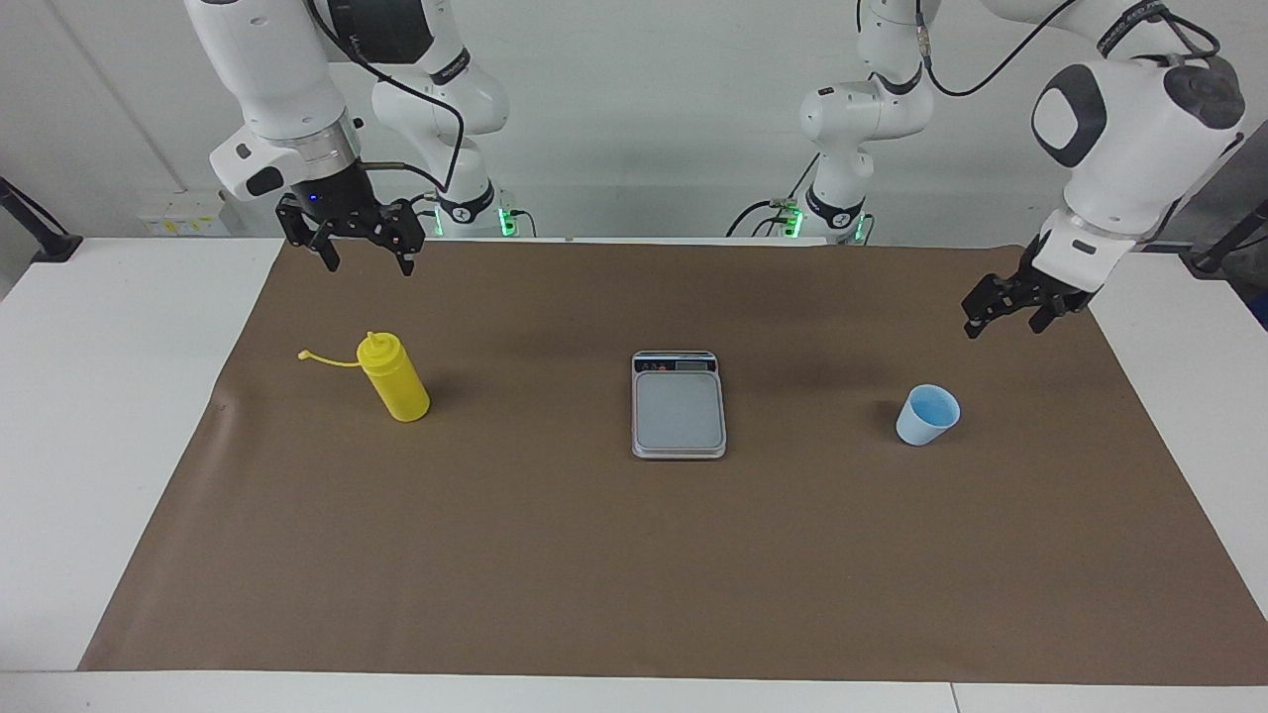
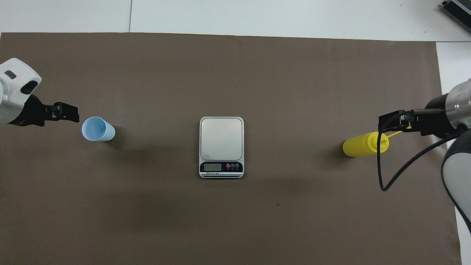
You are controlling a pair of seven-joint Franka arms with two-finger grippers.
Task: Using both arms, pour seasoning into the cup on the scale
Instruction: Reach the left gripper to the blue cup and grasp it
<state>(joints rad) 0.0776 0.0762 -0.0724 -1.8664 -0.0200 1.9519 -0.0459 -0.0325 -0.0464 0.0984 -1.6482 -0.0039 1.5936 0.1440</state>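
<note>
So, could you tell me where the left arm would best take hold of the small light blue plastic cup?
Probably around the tapered wall of the small light blue plastic cup, just below its wider rim, coming down from above; the left gripper hangs with jaws open. The cup stands upright, has no handle, and nothing crowds it.

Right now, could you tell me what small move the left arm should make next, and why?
Probably lower the left gripper, which looks open and empty, down around the cup. The cup stands on the mat beside the scale, not on it, so it likely needs placing there before the bottle is poured.
</note>
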